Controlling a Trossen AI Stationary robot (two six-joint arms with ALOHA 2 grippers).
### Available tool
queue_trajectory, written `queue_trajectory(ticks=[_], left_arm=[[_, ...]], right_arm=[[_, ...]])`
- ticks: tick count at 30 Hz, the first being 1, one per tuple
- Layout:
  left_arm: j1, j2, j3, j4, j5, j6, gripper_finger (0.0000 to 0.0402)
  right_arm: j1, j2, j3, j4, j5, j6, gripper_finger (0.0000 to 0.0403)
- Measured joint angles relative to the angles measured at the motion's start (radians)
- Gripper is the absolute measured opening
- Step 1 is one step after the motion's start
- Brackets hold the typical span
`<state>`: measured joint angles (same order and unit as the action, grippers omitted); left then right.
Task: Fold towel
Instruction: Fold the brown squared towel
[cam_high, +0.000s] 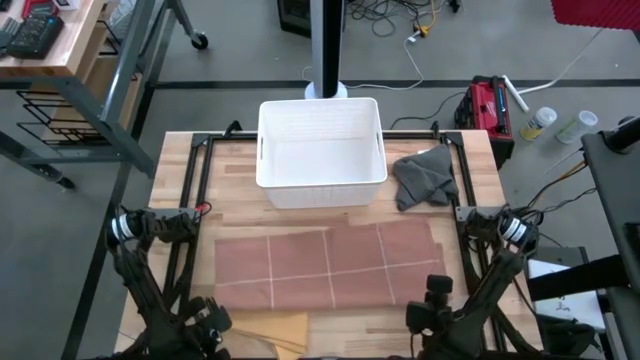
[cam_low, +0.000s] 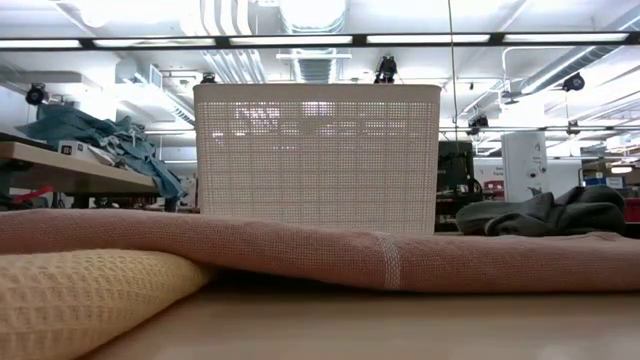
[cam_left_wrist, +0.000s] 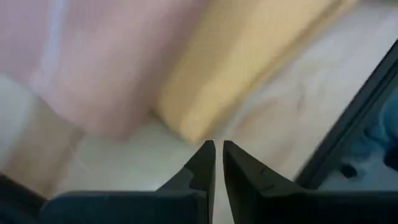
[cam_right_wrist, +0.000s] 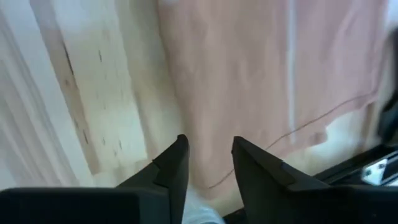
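Your pink towel (cam_high: 325, 265) lies flat mid-counter — soft, limp, light, so pinch its near corners. Left pincer (cam_left_wrist: 218, 149) nearly closed, empty; right pincer (cam_right_wrist: 210, 149) slightly parted, empty — both at the near edge.

Wooden table (cam_high: 180, 200): towels, basket, rag.

Pink towel (cam_high: 325, 266) lies flat mid-table, crossed by pale lines. White basket (cam_high: 320, 152) stands just behind it; crumpled grey cloth (cam_high: 424, 177) lies beside the basket. Yellow cloth (cam_high: 276, 331) sits at the near edge. Both arms parked near corners, fingers apparently unengaged
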<state>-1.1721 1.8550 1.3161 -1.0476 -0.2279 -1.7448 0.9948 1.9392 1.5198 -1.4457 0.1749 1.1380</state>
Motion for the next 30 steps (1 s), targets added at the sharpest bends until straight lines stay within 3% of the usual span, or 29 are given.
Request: queue_trajectory(ticks=[5, 8, 14, 19, 24, 30], left_arm=[[0.030, -0.001, 0.009, -0.023, -0.415, 0.110, 0.0021], [0.091, -0.001, 0.009, -0.021, -0.514, 0.183, 0.0020], [0.269, -0.001, -0.007, 0.114, -0.513, 0.454, 0.0022], [0.421, -0.001, -0.022, 0.416, -0.514, 0.813, 0.0022], [0.562, 0.004, -0.024, 0.641, -0.494, 1.089, 0.0027], [0.688, 0.005, -0.040, 0.614, -0.362, 1.141, 0.0022]], right_arm=[[0.005, -0.022, 0.040, -0.118, 0.187, 0.119, 0.0128], [0.000, -0.085, 0.025, -0.124, 0.232, 0.201, 0.0125], [0.000, -0.240, -0.034, -0.125, 0.318, 0.337, 0.0111], [0.001, -0.369, -0.152, -0.115, 0.384, 0.467, 0.0100], [0.001, -0.449, -0.320, -0.012, 0.381, 0.538, 0.0090], [-0.003, -0.480, -0.470, 0.196, 0.346, 0.548, 0.0077]])
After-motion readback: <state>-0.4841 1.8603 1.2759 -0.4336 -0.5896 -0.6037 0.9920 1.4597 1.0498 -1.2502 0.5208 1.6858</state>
